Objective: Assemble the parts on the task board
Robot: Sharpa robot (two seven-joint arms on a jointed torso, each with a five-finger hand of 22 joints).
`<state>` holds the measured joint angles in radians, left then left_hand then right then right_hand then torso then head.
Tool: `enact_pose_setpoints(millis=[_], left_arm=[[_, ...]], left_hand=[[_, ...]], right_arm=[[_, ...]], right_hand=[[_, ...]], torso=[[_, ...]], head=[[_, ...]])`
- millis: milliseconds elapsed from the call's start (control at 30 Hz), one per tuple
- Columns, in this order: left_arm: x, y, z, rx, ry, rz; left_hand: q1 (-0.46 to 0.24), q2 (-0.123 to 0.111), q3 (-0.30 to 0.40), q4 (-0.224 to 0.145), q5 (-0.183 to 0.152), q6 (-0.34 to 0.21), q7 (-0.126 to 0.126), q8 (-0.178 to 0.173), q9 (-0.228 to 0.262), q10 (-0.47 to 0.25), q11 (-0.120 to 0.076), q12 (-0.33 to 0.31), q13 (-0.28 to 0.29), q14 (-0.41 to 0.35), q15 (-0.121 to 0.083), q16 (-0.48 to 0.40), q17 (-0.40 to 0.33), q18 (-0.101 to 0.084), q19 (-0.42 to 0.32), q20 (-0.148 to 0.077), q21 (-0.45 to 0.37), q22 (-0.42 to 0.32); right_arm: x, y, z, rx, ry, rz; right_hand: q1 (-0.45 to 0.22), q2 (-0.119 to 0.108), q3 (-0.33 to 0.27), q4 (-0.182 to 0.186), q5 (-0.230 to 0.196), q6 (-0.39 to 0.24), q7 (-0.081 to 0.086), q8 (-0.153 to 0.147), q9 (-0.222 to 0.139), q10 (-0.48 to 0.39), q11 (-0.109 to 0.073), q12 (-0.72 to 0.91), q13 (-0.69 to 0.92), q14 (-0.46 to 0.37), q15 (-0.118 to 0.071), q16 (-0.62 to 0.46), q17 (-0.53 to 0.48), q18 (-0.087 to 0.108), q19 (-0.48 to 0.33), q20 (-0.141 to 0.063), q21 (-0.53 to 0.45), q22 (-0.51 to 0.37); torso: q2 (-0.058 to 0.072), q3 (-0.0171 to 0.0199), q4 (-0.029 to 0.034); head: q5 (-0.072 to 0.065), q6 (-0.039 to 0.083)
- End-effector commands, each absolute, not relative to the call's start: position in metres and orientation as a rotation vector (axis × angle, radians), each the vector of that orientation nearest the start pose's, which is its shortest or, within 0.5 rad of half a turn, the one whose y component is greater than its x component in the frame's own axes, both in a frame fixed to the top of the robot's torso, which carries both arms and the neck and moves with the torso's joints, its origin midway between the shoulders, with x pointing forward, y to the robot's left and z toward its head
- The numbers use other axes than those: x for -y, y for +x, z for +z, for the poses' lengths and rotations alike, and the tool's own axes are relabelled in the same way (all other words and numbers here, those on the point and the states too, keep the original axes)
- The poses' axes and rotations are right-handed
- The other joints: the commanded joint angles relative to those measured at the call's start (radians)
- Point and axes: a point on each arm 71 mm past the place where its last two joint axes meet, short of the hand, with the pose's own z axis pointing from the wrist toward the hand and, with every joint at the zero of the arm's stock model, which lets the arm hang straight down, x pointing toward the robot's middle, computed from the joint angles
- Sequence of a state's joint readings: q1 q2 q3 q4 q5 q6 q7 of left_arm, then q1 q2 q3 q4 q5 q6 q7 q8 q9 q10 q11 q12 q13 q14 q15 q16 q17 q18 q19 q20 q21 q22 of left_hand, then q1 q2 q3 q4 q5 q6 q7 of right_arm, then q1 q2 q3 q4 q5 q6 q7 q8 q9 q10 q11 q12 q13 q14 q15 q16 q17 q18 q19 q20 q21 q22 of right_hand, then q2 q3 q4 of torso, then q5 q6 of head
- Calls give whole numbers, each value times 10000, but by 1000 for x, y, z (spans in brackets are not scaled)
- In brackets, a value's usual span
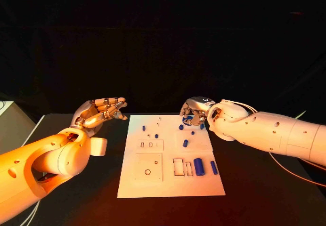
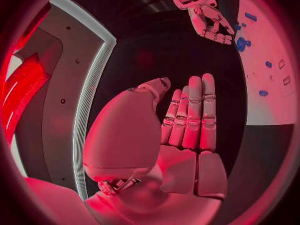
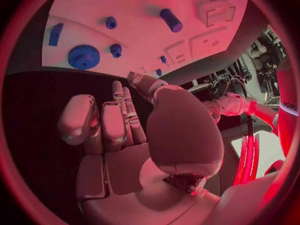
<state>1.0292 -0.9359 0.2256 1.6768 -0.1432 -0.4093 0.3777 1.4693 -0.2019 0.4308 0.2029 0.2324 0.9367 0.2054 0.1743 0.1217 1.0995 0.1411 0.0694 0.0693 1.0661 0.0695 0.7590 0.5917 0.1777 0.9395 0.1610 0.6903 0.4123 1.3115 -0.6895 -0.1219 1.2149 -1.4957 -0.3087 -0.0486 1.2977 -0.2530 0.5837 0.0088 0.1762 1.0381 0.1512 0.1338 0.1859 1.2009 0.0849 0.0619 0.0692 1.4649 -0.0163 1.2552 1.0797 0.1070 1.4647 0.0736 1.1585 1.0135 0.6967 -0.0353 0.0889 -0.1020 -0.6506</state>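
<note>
Hands hover at either side of the white task board (image 1: 170, 183), which lies flat in the middle of the black table (image 1: 264, 197). The left hand (image 1: 101, 112) hangs off the board's far left corner, above the table, with its fingers (image 2: 194, 110) partly curled and side by side and nothing in them. The right hand (image 1: 196, 111) hangs over the board's far right corner, palm empty, fingers (image 3: 119, 115) partly curled but not closed on anything. Blue parts lie scattered on the board: a toothed wheel (image 3: 84, 57) near the far right corner just below the right hand, a fat cylinder (image 1: 199, 166) lying beside two rectangular slots on the near right, a thinner bar (image 1: 214, 167) just beside it, and several small pegs (image 1: 156, 136) standing farther up the board.
</note>
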Motion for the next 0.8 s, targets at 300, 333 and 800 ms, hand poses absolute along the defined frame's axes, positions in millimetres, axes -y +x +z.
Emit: enact_pose_setpoints(millis=[300,333,800], left_arm=[[-219,464,-141,-12829,-10282,-15983],[-219,464,-141,-12829,-10278,-15981],[-222,465,-141,-12816,-10268,-15896]], left_hand=[[-139,-10,59,12,-48,54,-24,49,19,67,-3,26,8,-97,-6,123,22,5,-123,18,119,80],[-139,-10,59,12,-48,54,-24,49,19,67,-3,26,8,-97,-6,123,22,5,-123,18,119,80],[-155,-10,63,22,-52,52,-22,51,21,64,-2,26,9,-109,-3,157,27,5,-149,21,152,105]], right_arm=[[213,554,-177,-16664,-2899,3616],[213,555,-177,-16686,-2910,3571],[216,556,-183,-17101,-3011,3170]], right_hand=[[-11,-122,-45,115,-44,-100,21,-48,45,-170,20,-6,-3,381,108,263,230,-116,-24,97,96,84],[-16,-128,-54,121,-46,-108,19,-51,49,-180,21,-6,-2,380,109,275,234,-112,-29,100,92,76],[-64,-165,-138,179,-85,-156,20,-67,73,-273,31,-7,4,360,122,347,249,-92,-68,120,68,31]], torso=[[181,-85,248],[194,-92,260],[333,-165,337]], head=[[-178,14],[-189,13],[-306,26]])
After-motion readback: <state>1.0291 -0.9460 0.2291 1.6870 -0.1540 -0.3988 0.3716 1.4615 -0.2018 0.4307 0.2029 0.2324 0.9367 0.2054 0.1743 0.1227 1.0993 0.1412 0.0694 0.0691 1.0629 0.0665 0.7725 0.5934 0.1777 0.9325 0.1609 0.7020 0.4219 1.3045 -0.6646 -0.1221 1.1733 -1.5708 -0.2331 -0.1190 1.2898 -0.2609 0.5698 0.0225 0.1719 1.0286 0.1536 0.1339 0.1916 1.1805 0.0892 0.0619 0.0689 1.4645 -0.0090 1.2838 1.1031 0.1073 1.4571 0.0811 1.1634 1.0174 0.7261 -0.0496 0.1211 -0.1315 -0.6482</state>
